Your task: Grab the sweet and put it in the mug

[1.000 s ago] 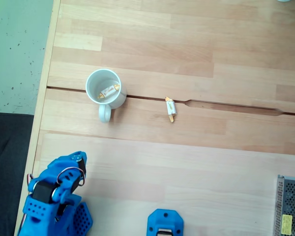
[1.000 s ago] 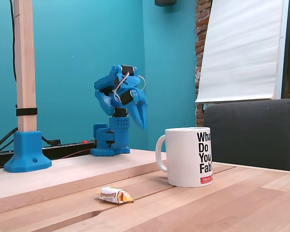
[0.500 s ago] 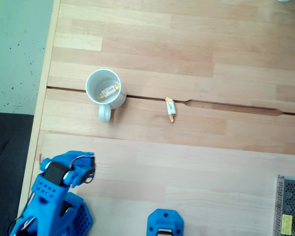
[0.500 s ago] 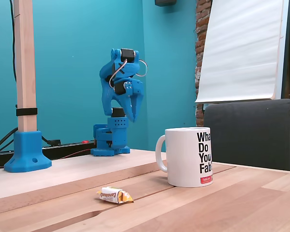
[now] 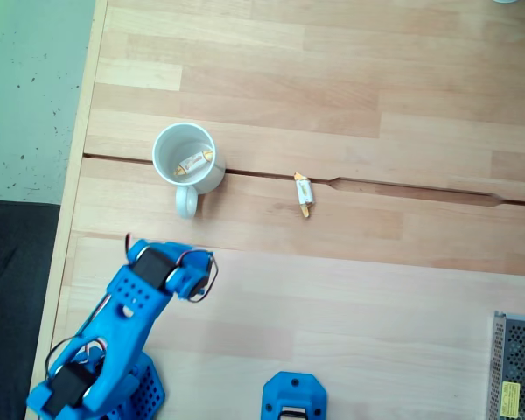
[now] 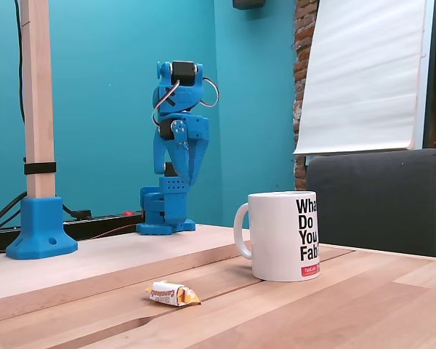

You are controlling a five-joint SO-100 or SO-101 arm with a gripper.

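While the blue arm's hand [image 6: 187,171] hangs high above the wooden counter [image 5: 350,289] with its fingers near together and empty, one sweet [image 5: 304,193] lies on the counter right of the white mug [image 5: 189,163], whose inside holds another sweet [image 5: 193,163].

Two sweets [image 5: 304,192] [image 5: 195,162], one mug [image 5: 185,157], one blue arm [image 5: 131,328].

Hobby workshop or lab: butcher-block wood bench [image 5: 350,79], teal wall [image 6: 116,87], brick strip [image 6: 304,80], power supply [image 5: 516,372].
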